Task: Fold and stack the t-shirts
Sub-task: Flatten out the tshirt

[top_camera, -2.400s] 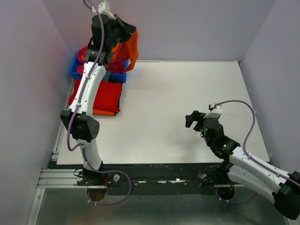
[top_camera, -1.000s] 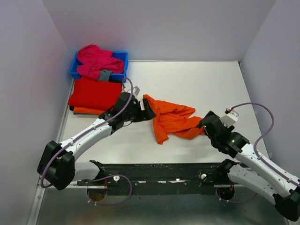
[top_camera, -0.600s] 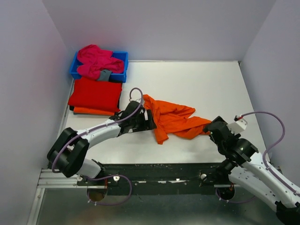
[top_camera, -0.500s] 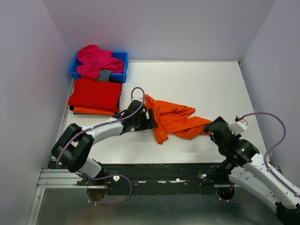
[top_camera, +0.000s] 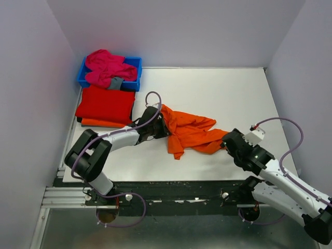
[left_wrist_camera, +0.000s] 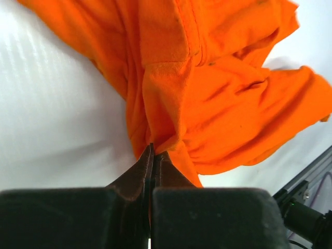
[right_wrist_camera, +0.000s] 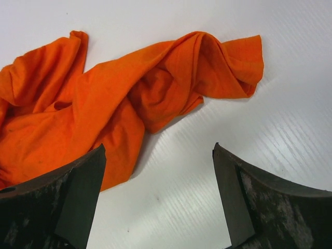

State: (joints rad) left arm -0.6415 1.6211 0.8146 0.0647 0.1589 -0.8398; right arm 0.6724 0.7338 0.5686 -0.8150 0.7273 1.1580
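A crumpled orange t-shirt (top_camera: 191, 132) lies on the white table, also in the left wrist view (left_wrist_camera: 207, 88) and the right wrist view (right_wrist_camera: 104, 98). My left gripper (top_camera: 162, 124) is shut on the shirt's left edge (left_wrist_camera: 154, 149), jaws pressed together on the cloth. My right gripper (top_camera: 225, 142) is open at the shirt's right end; its fingers (right_wrist_camera: 78, 187) stand wide over bare table beside the cloth. A folded red t-shirt (top_camera: 105, 104) lies on a folded orange one (top_camera: 96, 123) at the left. A magenta-pink t-shirt (top_camera: 107, 66) is heaped in the bin.
A blue plastic bin (top_camera: 133, 83) stands at the back left corner with a small grey cloth piece (top_camera: 116, 82) at its front. Purple walls close in the left, back and right sides. A black rail (top_camera: 171, 192) runs along the near edge.
The left gripper carried the orange t-shirt from above the bin down onto the table middle. The right arm came in to the shirt's right end.
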